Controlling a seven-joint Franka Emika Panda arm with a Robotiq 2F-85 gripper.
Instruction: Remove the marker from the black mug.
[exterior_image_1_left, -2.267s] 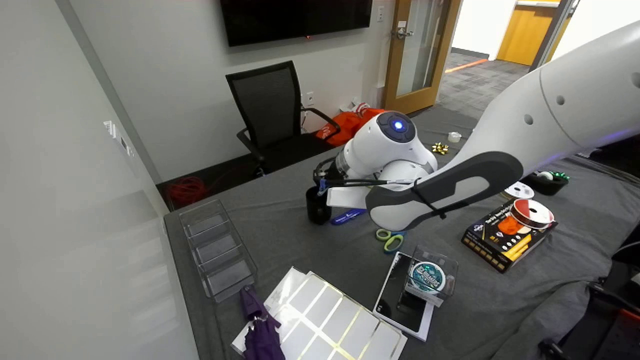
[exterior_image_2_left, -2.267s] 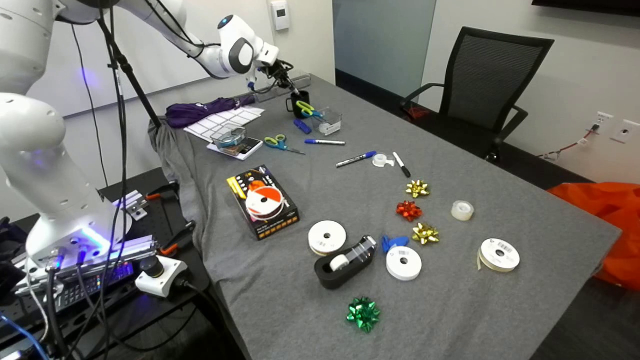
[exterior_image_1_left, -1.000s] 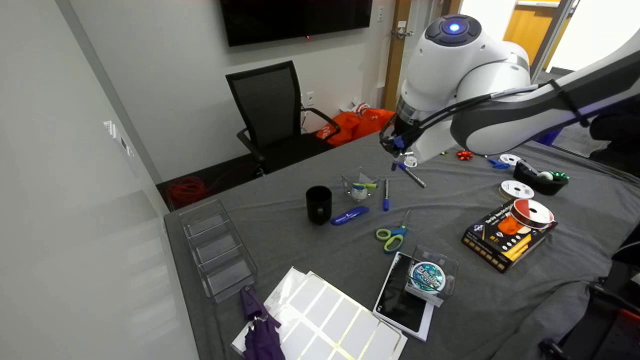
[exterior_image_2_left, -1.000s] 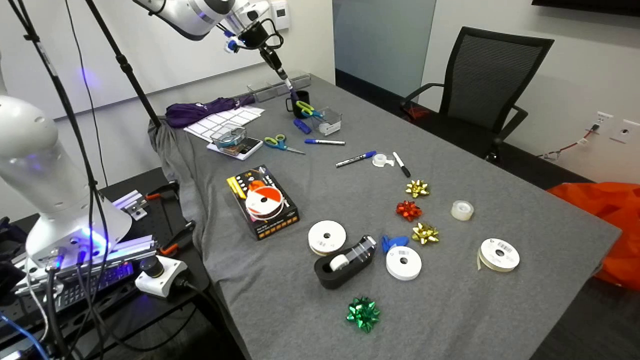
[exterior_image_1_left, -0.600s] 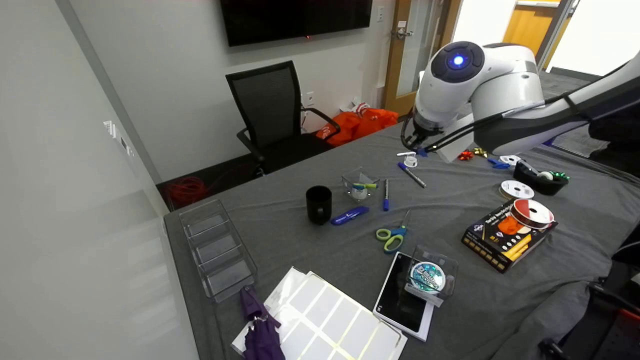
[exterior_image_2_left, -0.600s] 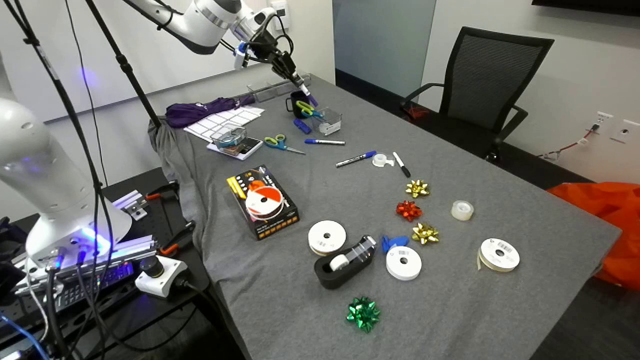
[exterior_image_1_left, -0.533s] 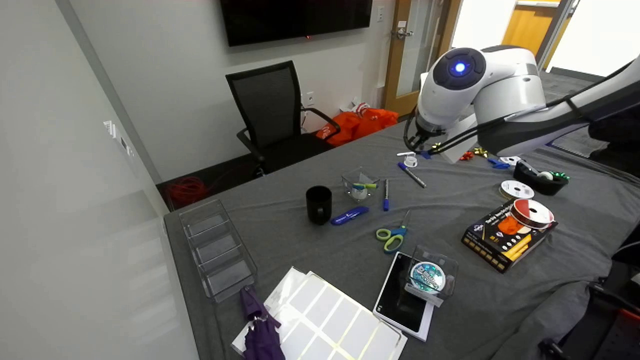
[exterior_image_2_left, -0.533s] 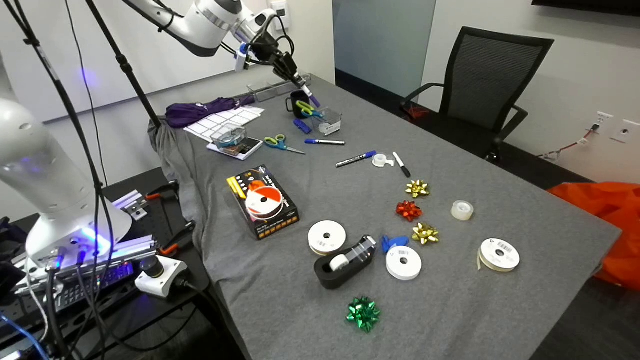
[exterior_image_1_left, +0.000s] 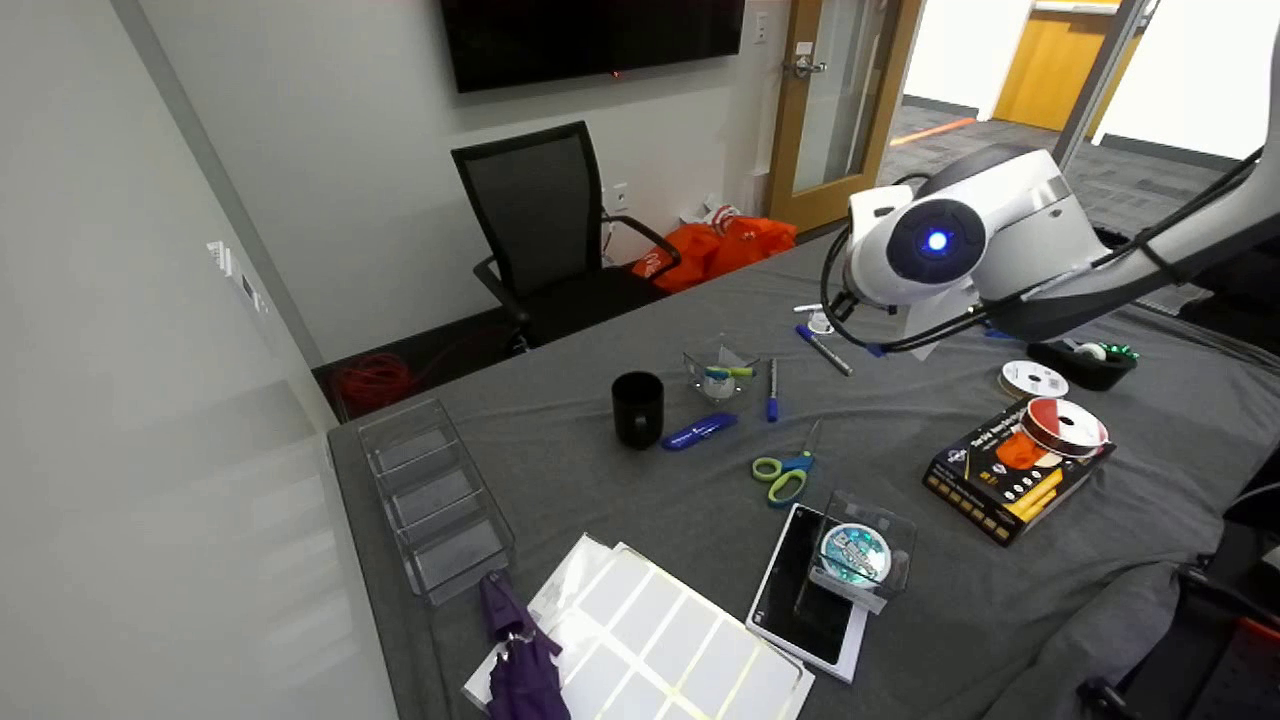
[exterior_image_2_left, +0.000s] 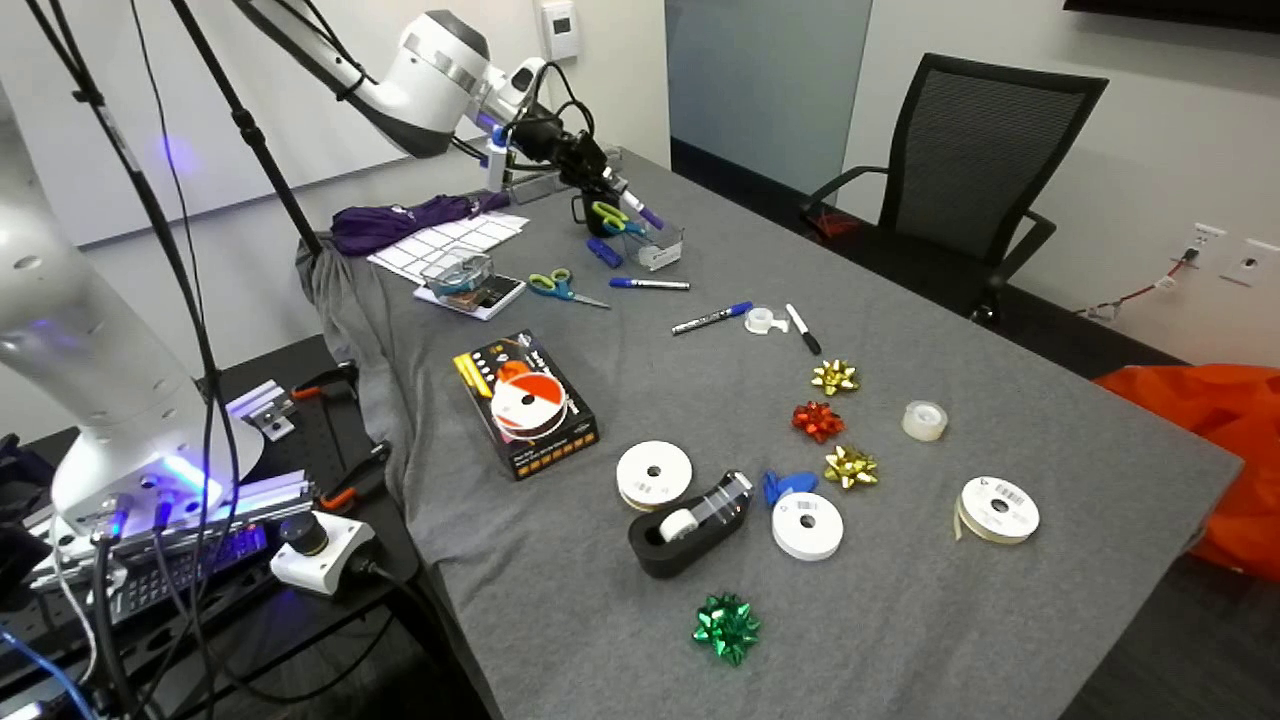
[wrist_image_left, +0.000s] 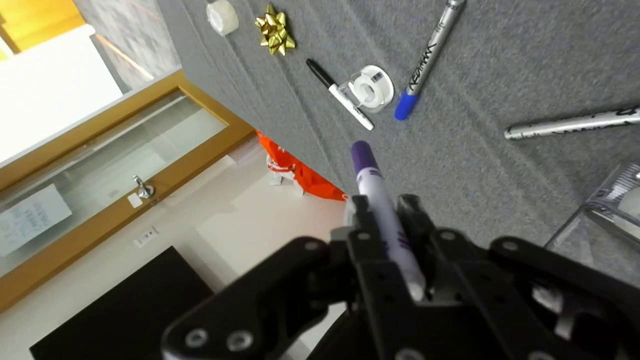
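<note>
In an exterior view, the marker (exterior_image_2_left: 634, 202) was clasped by the fingers of the gripper (exterior_image_2_left: 607, 177), slanting down towards four o'clock, presumably to be levelled before release.

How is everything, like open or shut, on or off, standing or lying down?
Mug: standing upright.
Gripper: shut on the purple-capped marker.
Purple-capped marker: cap on, out of the mug.
Black-capped marker: lying down, cap on.
Scissors on the table: blades look closed.
Umbrella: folded.
TV: screen dark.
Robot light: glowing blue.
</note>
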